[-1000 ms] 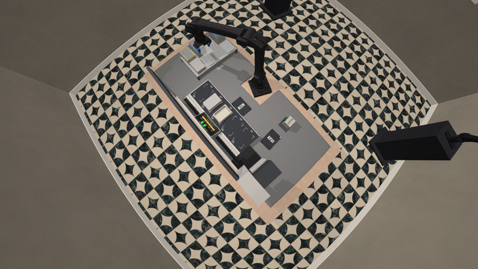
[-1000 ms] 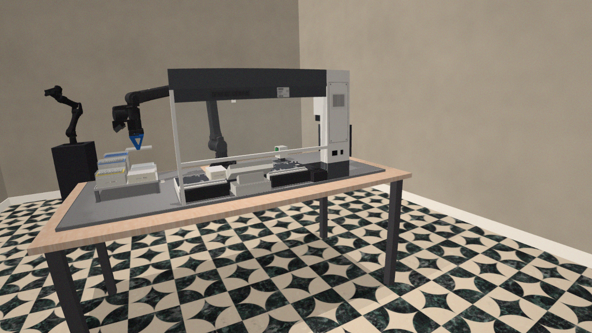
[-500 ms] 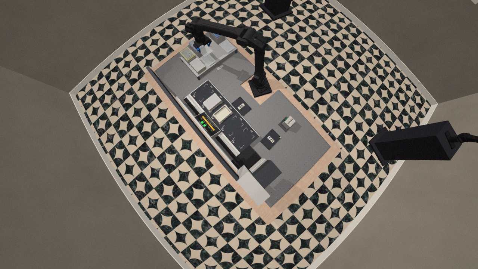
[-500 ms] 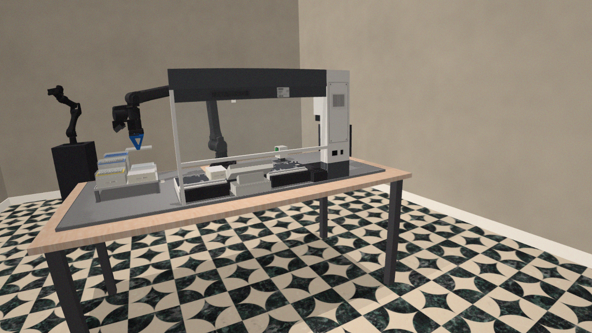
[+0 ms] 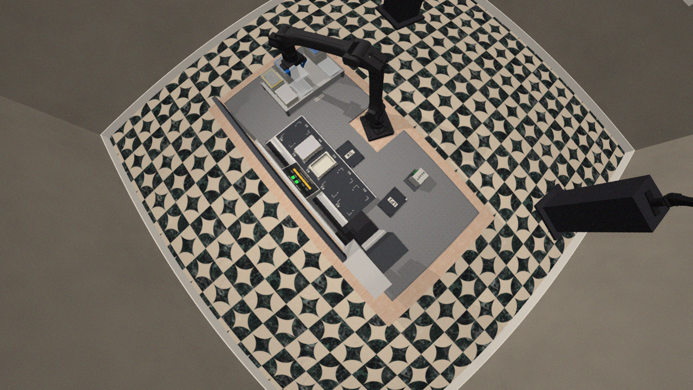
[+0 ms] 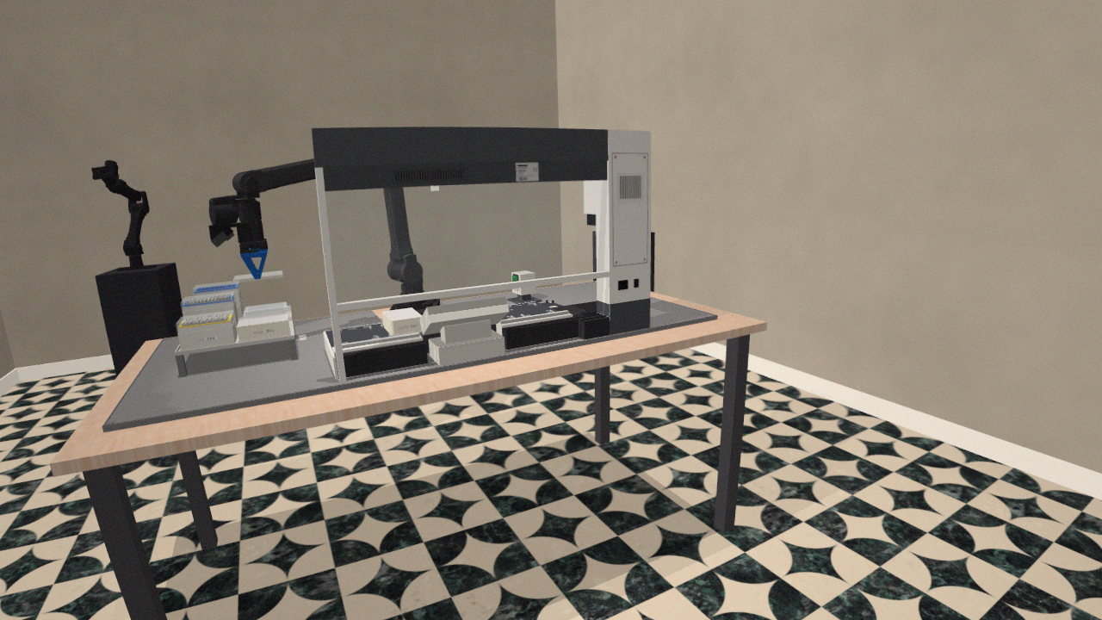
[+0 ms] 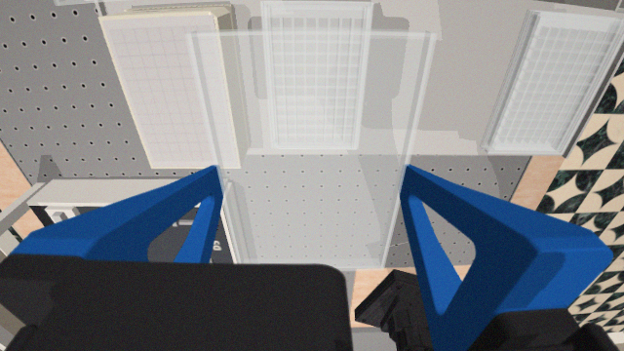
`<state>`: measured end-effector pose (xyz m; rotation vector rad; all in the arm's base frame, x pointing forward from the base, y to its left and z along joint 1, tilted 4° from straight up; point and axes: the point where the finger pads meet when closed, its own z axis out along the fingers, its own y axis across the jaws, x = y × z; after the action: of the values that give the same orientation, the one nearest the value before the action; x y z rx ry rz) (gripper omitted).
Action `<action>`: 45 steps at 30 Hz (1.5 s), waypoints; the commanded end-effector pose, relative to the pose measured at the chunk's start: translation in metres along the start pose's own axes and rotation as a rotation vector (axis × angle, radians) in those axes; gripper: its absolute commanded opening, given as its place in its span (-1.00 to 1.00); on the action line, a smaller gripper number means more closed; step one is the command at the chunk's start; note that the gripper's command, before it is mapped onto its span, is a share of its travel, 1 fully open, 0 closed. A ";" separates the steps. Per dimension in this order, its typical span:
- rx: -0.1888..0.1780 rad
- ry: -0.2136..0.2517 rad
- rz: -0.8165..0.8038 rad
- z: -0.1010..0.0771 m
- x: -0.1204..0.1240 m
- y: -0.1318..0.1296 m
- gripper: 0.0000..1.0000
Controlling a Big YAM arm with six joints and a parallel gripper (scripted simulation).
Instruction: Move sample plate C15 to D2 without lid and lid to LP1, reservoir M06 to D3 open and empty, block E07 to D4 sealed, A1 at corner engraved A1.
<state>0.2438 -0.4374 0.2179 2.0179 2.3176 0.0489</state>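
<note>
The table (image 6: 431, 389) carries a grey mat, and the liquid handler (image 6: 462, 158) stands along its long edge, on the side away from the arm's base. On the handler's dark deck (image 5: 358, 191) two items lie side by side in the half toward the shelf: a white block (image 5: 308, 147) and next to it an open cream reservoir (image 5: 323, 164). The other positions that show on the deck are bare.

The shelf (image 6: 235, 354) stands at the short end of the table, near the corner. On it there are tip racks (image 6: 206, 312) and pale plates (image 6: 264, 322). In the wrist view an uncovered gridded plate (image 7: 316, 73) sits on the shelf below the gripper, with a cream sealed block (image 7: 166, 88) on one side and another gridded plate (image 7: 553, 80) on the other.

The arm (image 5: 373, 72) reaches from its base at the table's near long edge over to the shelf. The gripper (image 7: 312, 195) is closed on a clear lid (image 7: 312, 146), with its blue fingers pressing the two long sides. The lid is level in the air, above the shelf items and not touching them.

The LP1 pad (image 5: 392, 202) and the READY key (image 5: 418, 177) are on the mat toward the other short end, well apart from the gripper. The RG nest (image 5: 350, 154) is just beside the deck.
</note>
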 end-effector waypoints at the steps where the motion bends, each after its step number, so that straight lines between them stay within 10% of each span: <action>1: -0.013 -0.033 0.006 -0.017 -0.006 -0.006 -1.00; 34: -0.013 -0.033 0.006 -0.017 -0.006 -0.006 -1.00; 45: -0.020 -0.047 0.000 -0.016 0.044 0.004 -1.00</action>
<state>0.2325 -0.4034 0.2126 2.0307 2.3155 0.0543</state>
